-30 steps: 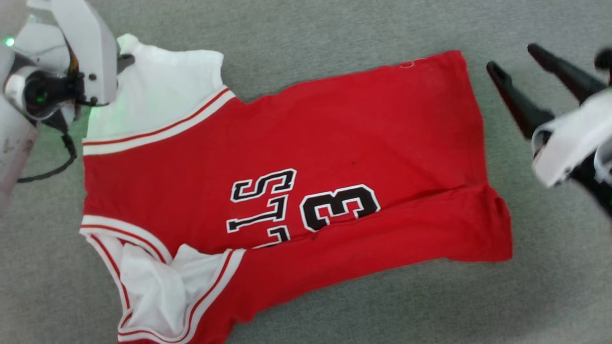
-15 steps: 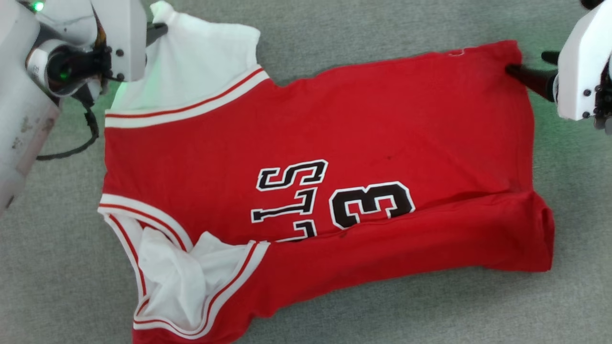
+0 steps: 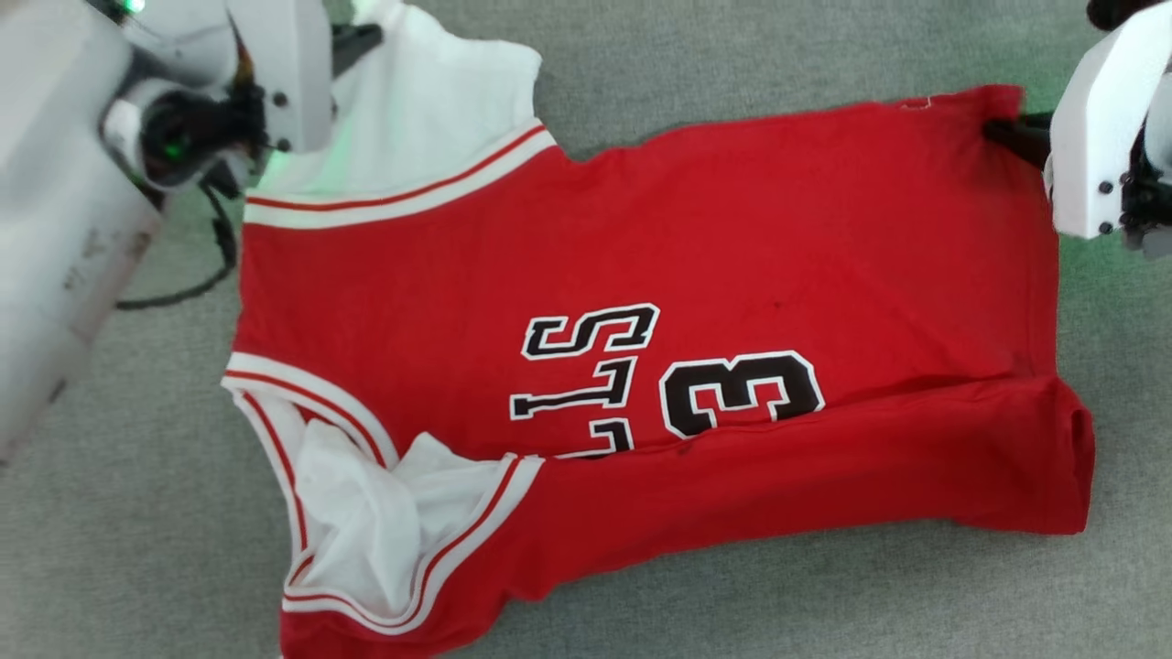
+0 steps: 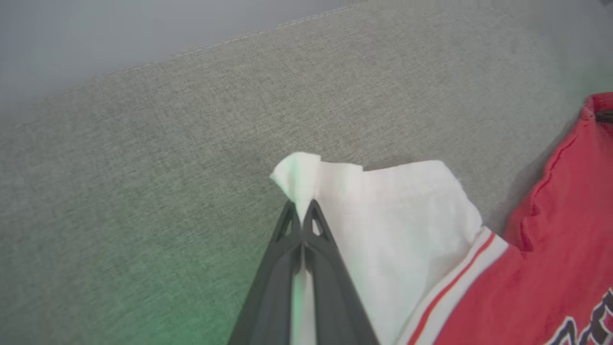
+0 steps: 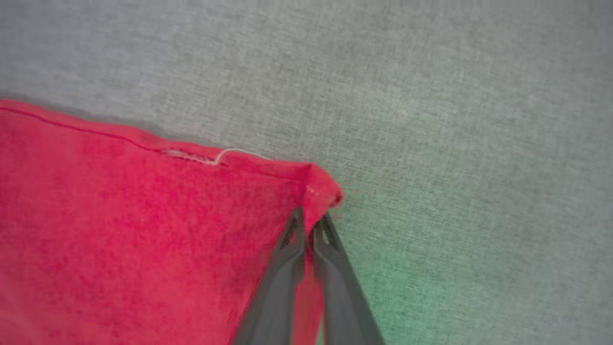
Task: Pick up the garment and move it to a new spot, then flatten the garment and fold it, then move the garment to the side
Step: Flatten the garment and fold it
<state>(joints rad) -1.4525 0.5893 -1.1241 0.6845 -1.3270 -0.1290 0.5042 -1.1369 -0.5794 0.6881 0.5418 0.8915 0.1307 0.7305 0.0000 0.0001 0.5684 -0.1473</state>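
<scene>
Currently the garment (image 3: 732,275) lies front up on the grey surface (image 3: 732,55), collar end toward the robot's left, hem toward its right. The near long edge is turned over onto the body along a lengthwise fold, covering part of the lettering (image 3: 586,384). The near sleeve (image 3: 366,522) is crumpled under its striped trim.

Grip state:
- The left gripper (image 4: 301,209) is closed on the outer corner of the far sleeve (image 4: 383,230); a small tab of white cloth stands above the fingertips.
- The right gripper (image 5: 310,221) is pinched narrow on the far hem corner (image 5: 322,190); only a small tip of red cloth passes beyond the fingertips.

Judged step: both far corners secured, ready to lift or draw the far edge.

Hazards:
- The right-hand hold is shallow. Tension across the garment could pull the corner free, dropping that end.
- A loose thread (image 5: 234,152) and an opened hem stitch lie just beside that hold; a hard pull may extend the damage.
- The left hold is on the sleeve, not the body. Lifting may stretch the sleeve while the shoulder lags and sags.
- Uneven travel of the two arms would skew the fold line and carry the near crumple into the fold.
</scene>
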